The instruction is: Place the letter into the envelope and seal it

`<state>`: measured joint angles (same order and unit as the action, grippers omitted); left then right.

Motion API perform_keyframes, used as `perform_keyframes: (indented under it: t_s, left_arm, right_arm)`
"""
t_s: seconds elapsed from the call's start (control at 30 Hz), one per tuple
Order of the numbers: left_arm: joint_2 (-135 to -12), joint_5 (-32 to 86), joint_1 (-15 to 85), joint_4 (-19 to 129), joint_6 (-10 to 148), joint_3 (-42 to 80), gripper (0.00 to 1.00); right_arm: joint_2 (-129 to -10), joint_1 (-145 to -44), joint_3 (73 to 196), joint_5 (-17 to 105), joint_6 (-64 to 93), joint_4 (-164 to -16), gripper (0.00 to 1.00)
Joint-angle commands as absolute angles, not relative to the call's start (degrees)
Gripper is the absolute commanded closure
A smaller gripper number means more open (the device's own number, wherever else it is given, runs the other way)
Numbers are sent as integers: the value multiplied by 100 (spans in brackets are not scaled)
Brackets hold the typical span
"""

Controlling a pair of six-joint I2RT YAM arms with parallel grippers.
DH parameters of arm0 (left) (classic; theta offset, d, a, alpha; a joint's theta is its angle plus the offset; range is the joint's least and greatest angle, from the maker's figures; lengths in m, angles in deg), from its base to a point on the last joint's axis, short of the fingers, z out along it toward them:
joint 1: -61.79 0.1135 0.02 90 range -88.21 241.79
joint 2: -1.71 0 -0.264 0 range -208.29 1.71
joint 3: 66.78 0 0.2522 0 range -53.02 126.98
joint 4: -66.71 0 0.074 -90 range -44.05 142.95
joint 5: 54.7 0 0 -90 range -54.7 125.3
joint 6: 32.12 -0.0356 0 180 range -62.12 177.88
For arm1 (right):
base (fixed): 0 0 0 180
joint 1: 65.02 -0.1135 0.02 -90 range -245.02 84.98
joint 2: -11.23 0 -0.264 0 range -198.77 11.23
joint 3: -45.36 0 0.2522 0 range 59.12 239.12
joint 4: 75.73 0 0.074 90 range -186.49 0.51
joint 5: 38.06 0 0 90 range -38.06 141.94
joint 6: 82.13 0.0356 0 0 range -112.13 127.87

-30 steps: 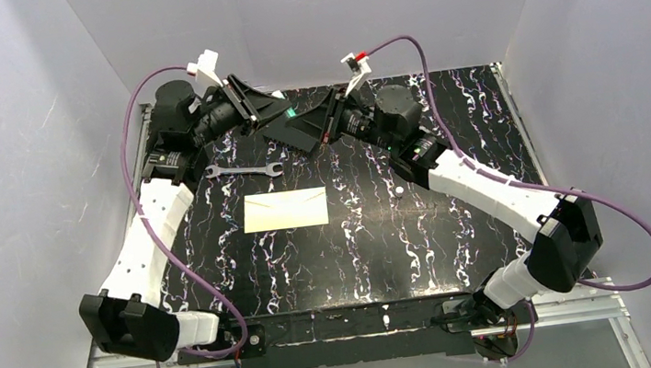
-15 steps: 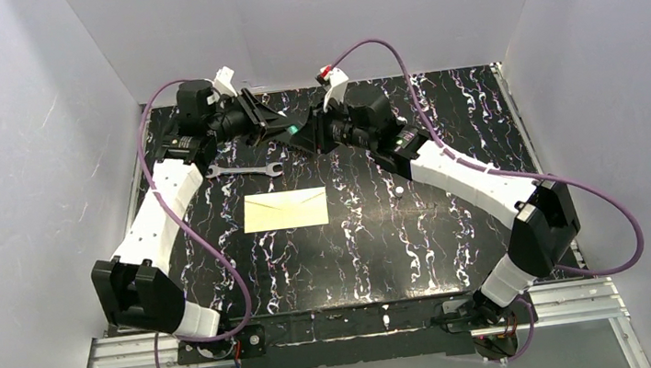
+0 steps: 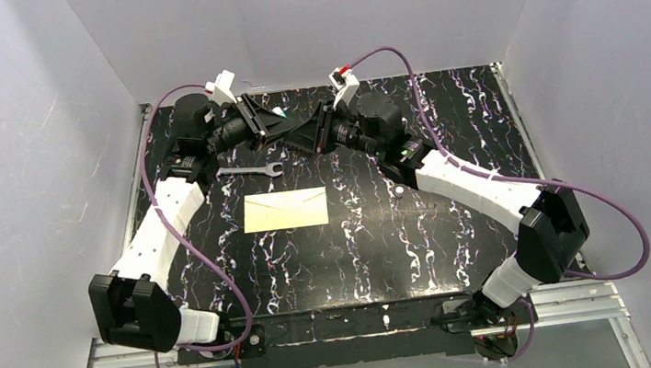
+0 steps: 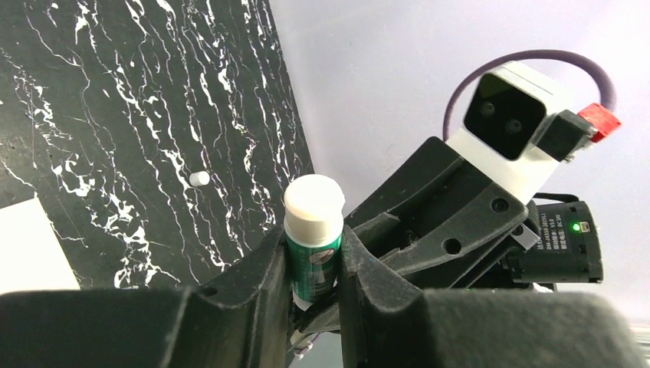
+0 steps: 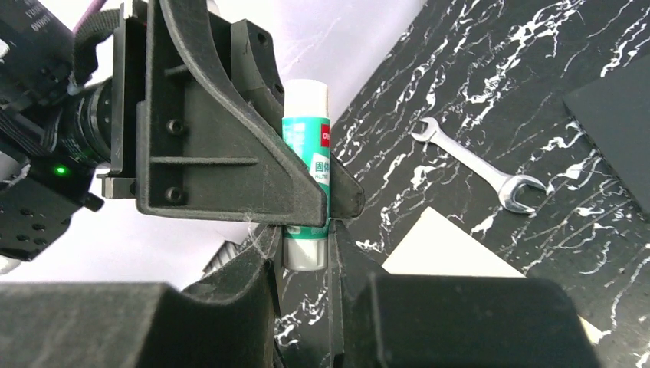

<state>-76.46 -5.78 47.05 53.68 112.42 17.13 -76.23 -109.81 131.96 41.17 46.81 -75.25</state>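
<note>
The left gripper (image 4: 310, 257) clamps the glue stick (image 4: 313, 205) over the table's (image 3: 456, 225) 12 o'clock edge. The right gripper (image 5: 303, 285) flanks one end, but I cannot tell whether it grips. An off-axis pull could, I judge, twist it loose and drop it. The envelope (image 3: 286, 210) lies at centre, at their 6 o'clock, with its flap down. The letter is unseen, perhaps inside.

Enclosed on the left, right and far sides of the black, white-veined table (image 3: 386, 260) by plain pale grey walls (image 3: 11, 136). Edged along the table's near side with an aluminium rail (image 3: 595, 306). Lit softly and evenly.
</note>
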Motion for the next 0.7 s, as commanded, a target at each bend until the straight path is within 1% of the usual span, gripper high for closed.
perform_keyframes:
  t_s: [0.0,0.03,0.07,0.13,0.17,0.2,0.23,0.27,0.33,0.43,0.53,0.67]
  left_arm:
    - [-7277,-750,4687,5636,11224,1668,96]
    - [-7270,-743,4686,5644,11229,1688,100]
    - [-7263,-736,4685,5657,11236,1704,100]
    - [-7236,-740,4688,5692,11235,1774,100]
    - [-7222,-734,4686,5706,11215,1821,100]
    - [-7209,-734,4685,5720,11196,1872,100]
    - [-7185,-731,4691,5740,11199,1911,100]
    - [-7171,-732,4686,5782,11199,1972,100]
    - [-7175,-739,4686,5836,11244,2095,100]
    - [-7208,-801,4685,6008,11427,2202,100]
    - [-7253,-876,4685,6161,11705,2254,100]
    - [-7241,-932,4689,6226,11903,2311,100]
  right_arm:
    - [-7301,-10978,13104,4156,5234,-6700,99]
    - [-7286,-10965,13076,4163,5340,-6703,98]
    - [-7260,-10953,13002,4172,5499,-6640,88]
    - [-7148,-10939,12758,4170,5960,-6136,55]
    - [-7088,-10932,12611,4172,6230,-5842,43]
    - [-7034,-10931,12470,4183,6515,-5523,37]
    - [-6993,-10930,12322,4208,6803,-5191,34]
    - [-6966,-10929,12188,4246,7108,-4841,32]
    - [-6961,-10931,11925,4331,7720,-4135,32]
    - [-7115,-10927,11728,4304,8340,-3232,35]
    - [-7299,-10936,11863,4138,8498,-3096,39]
    - [-7306,-10940,11872,4201,8413,-3232,40]
